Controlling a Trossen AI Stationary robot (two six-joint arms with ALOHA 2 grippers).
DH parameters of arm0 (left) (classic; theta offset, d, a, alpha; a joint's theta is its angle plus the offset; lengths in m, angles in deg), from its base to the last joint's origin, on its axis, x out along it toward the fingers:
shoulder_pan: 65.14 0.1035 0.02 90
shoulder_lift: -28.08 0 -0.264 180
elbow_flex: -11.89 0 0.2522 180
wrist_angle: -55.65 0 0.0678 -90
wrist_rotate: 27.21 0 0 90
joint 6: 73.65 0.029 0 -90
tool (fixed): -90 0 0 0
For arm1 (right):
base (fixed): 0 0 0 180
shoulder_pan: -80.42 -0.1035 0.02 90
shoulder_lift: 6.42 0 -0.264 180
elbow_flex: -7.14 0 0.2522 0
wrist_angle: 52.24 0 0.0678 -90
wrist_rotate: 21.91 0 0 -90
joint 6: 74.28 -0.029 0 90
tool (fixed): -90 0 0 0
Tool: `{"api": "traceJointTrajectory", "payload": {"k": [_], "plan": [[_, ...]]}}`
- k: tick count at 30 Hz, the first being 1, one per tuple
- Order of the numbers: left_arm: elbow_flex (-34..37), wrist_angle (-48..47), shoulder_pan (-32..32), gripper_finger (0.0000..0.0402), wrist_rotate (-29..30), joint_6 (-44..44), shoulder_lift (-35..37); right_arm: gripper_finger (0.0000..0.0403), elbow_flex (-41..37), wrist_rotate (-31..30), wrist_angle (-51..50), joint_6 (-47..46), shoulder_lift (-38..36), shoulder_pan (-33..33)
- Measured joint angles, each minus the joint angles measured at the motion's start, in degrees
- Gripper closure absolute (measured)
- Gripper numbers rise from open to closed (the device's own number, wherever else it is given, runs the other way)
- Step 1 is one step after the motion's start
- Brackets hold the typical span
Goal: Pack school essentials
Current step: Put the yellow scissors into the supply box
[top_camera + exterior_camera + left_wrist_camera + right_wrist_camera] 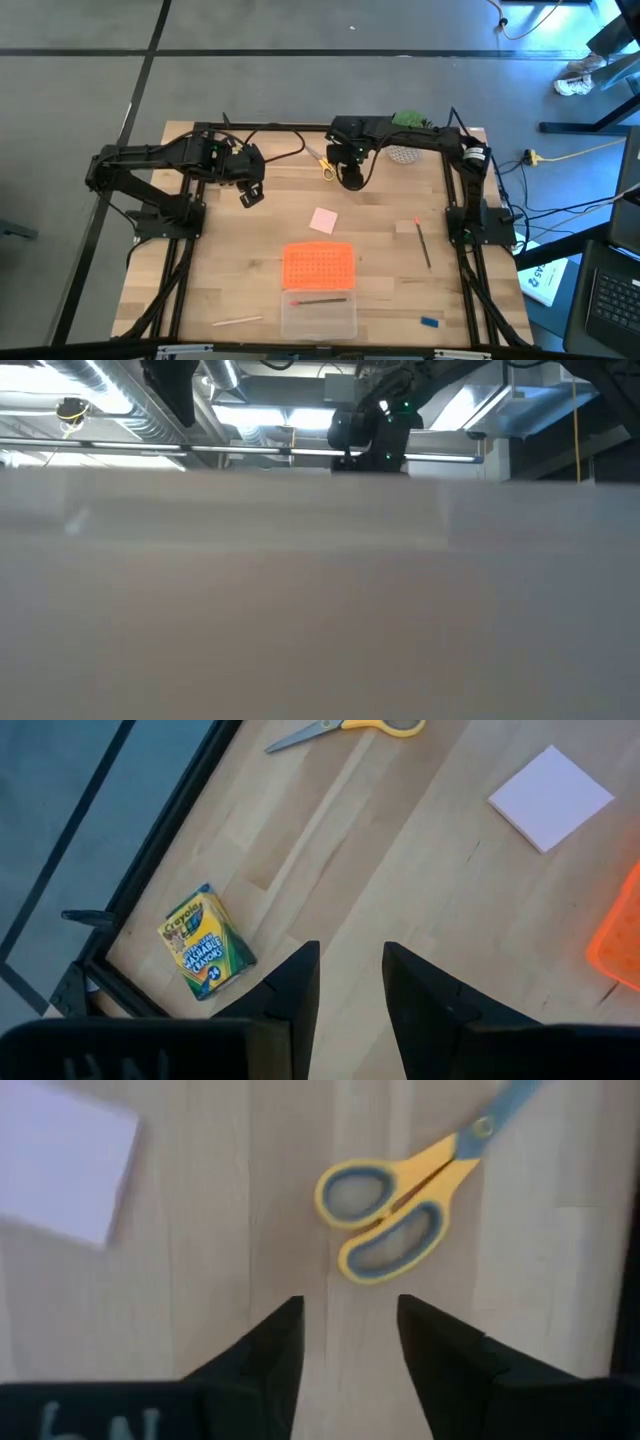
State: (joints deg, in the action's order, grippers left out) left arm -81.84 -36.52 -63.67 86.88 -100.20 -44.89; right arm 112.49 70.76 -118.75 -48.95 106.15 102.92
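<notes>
Item: yellow-handled steel scissors [400, 1220], flat on wooden tabletop [200, 1300]. Light, rigid, thin; judged best pinched across handle loops. Right gripper [348, 1342] hovered above, partly open, empty. Left gripper [350, 982] narrow, empty.

Bench [230, 290], free room: bare wood between left claw [251, 194] and pink pad [323, 220]; open strip from pad to pencil [423, 245]. Obstacles: scissors [323, 162] just beside right claw [351, 178], gap between its fingers; potted plant [405, 135] behind; clear case [318, 314] and orange lid [318, 266] at front centre.
</notes>
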Motion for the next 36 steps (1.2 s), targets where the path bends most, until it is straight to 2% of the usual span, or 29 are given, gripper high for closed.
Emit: {"api": "traceJointTrajectory", "payload": {"k": [4, 11, 21, 28, 36], "plan": [[0.00, -0.02, 0.00, 0.0298, -0.01, 0.00, 0.00, 0.0224, -3.33, -0.16, 3.06, 0.70, 0.03, 0.00], [0.00, -0.04, 0.00, 0.0298, 0.01, -0.02, 0.00, 0.0232, -8.59, -0.13, 13.70, 0.87, 0.02, 0.00], [0.00, -0.03, -0.02, 0.0298, 0.01, -0.02, 0.00, 0.0234, -14.15, -0.10, 22.32, 0.74, 0.02, 0.26], [0.00, -0.02, -0.02, 0.0298, 0.01, -0.02, 0.00, 0.0234, -14.40, -0.48, 25.58, 0.71, 0.30, 0.81], [0.02, -0.02, -0.02, 0.0298, 0.01, -0.28, -0.02, 0.0234, -14.40, -1.18, 24.94, 0.54, 3.33, 1.11]]}}
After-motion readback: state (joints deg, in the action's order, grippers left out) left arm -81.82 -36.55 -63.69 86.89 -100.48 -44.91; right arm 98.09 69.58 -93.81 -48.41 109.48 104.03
